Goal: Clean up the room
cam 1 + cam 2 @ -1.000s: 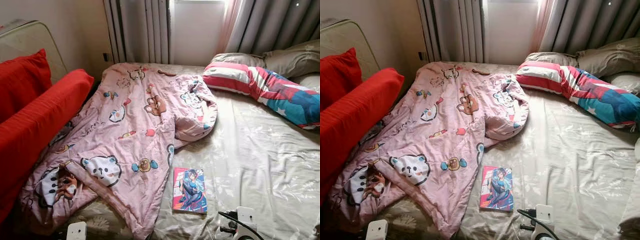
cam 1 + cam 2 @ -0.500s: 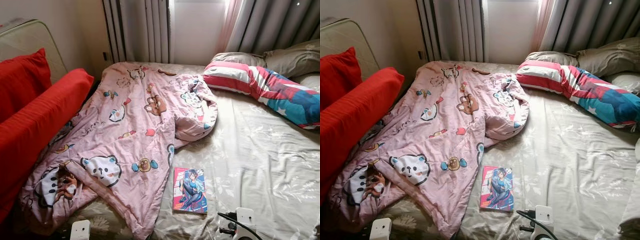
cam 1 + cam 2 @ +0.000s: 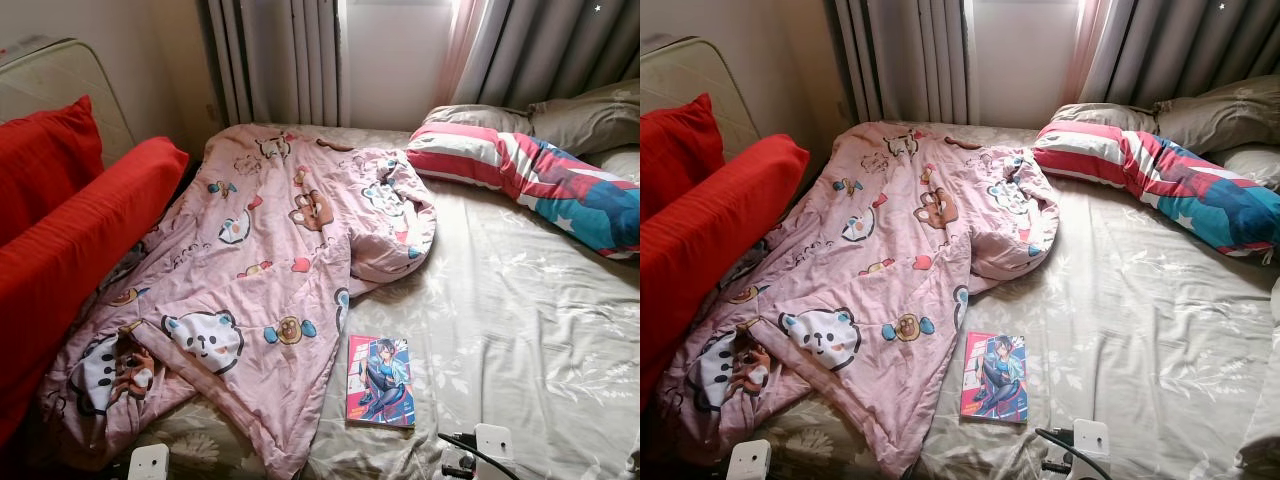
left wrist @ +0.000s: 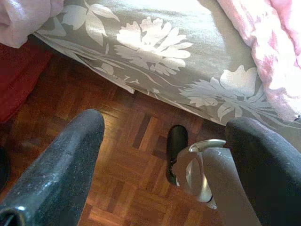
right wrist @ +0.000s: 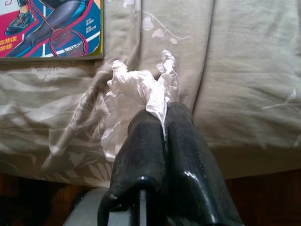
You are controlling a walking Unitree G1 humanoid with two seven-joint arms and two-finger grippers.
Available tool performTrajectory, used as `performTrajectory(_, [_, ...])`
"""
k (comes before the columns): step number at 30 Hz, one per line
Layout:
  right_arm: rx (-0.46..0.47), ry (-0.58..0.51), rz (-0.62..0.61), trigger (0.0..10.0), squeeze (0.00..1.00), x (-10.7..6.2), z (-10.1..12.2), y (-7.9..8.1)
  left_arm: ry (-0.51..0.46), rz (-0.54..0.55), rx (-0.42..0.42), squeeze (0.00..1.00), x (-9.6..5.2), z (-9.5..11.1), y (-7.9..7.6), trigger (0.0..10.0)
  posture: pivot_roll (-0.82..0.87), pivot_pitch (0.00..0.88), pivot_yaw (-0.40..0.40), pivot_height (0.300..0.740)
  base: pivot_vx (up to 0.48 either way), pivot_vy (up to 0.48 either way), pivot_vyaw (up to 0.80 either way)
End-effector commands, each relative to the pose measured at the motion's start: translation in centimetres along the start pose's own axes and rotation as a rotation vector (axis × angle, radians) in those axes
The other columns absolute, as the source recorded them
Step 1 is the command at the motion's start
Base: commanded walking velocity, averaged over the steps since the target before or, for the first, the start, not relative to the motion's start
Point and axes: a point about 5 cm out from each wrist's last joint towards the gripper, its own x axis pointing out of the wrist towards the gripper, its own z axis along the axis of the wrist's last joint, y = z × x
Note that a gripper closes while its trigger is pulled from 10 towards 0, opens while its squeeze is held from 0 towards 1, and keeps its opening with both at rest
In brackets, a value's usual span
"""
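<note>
Right gripper (image 5: 164,127) clamped on crumpled white wrapper (image 5: 136,89) at bed (image 5: 249,70) edge, beside book (image 5: 51,26) | likely featherlight, soft, slippery, tear-prone; best pinched at bunched middle | left gripper (image 4: 164,155) spread wide over wooden floor (image 4: 127,188), holding nothing

Grey curtains (image 3: 290,60) behind bed; parquet floor (image 4: 117,188) below floral sheet (image 3: 520,320).
</note>
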Motion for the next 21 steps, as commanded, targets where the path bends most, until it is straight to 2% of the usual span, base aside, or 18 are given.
performTrajectory(1, [-0.005,0.037,-0.003,10.0,0.0,-0.2,-0.9,-0.2,0.03,-0.005,0.01,0.0,0.0,-0.6,-0.7,10.0,0.01,0.0,0.0,0.74,-0.247,0.0,0.0])
performTrajectory(8, [-0.002,0.05,-0.008,10.0,0.0,-0.3,-1.1,-0.8,0.036,-0.02,0.013,0.0,0.2,-0.7,-2.0,10.0,0.01,0.0,0.006,0.74,-0.259,0.0,0.0])
performTrajectory(21, [0.01,0.053,-0.009,10.0,0.0,-0.2,-1.1,-0.8,0.04,-0.008,0.015,0.0,0.0,-1.0,-1.4,10.0,0.0,0.0,0.013,0.74,-0.266,0.0,0.0])
